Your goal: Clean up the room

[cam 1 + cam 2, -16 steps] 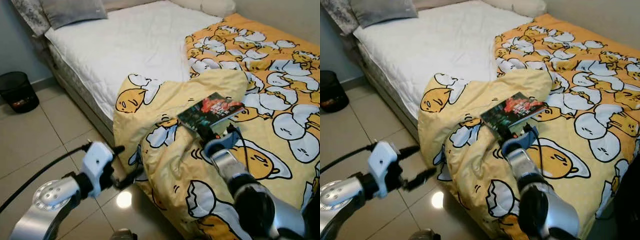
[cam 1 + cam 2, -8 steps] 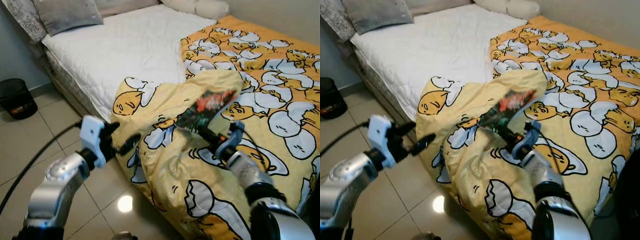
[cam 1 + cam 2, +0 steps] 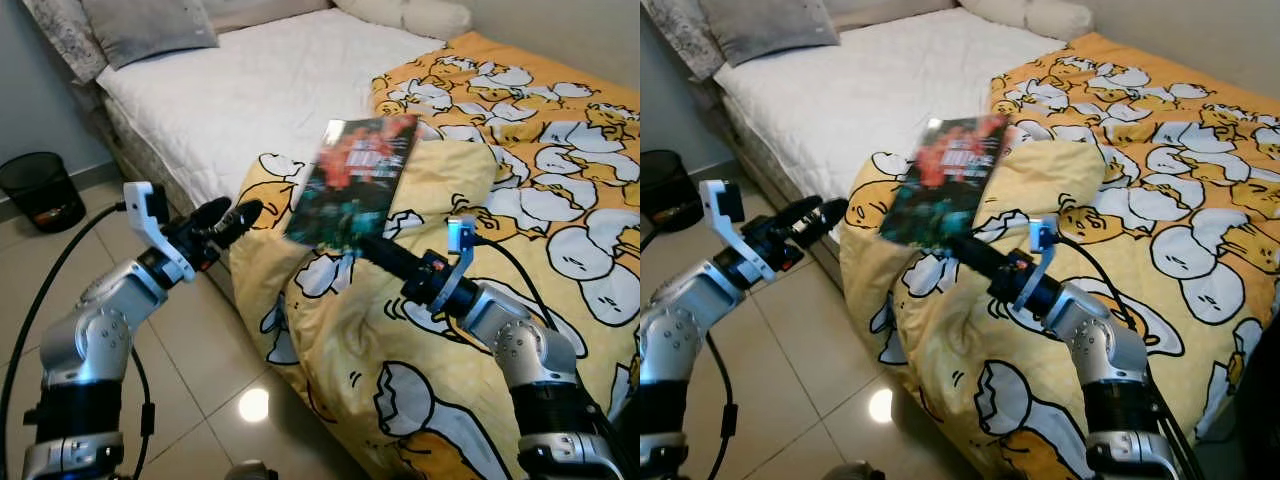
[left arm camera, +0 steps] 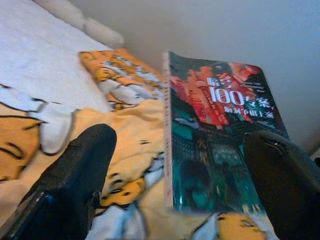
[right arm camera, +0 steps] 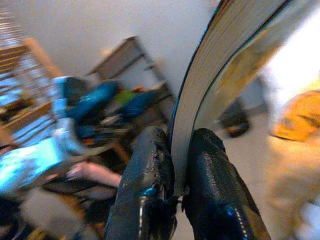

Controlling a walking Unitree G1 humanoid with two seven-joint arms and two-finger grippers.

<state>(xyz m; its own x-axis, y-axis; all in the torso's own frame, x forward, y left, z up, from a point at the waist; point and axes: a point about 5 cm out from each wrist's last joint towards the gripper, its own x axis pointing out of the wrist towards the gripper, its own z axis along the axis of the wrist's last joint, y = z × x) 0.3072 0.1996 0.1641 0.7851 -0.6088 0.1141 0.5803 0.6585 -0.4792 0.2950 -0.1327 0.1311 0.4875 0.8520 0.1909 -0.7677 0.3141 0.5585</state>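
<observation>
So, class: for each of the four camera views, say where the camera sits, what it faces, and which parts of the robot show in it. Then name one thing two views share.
Left eye view: on the head, looking down at the bed; both silver arms, left pincer, right pincer.
Right eye view: same head, same scene, shifted slightly.
Left wrist view: along the open left fingers at the book cover.
Right wrist view: along the right fingers clamped on the book's page edge, cluttered shelves beyond.
Shared: the book, in all four views.

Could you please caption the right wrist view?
Right gripper pinching a thick paperback book by its edge.
</observation>
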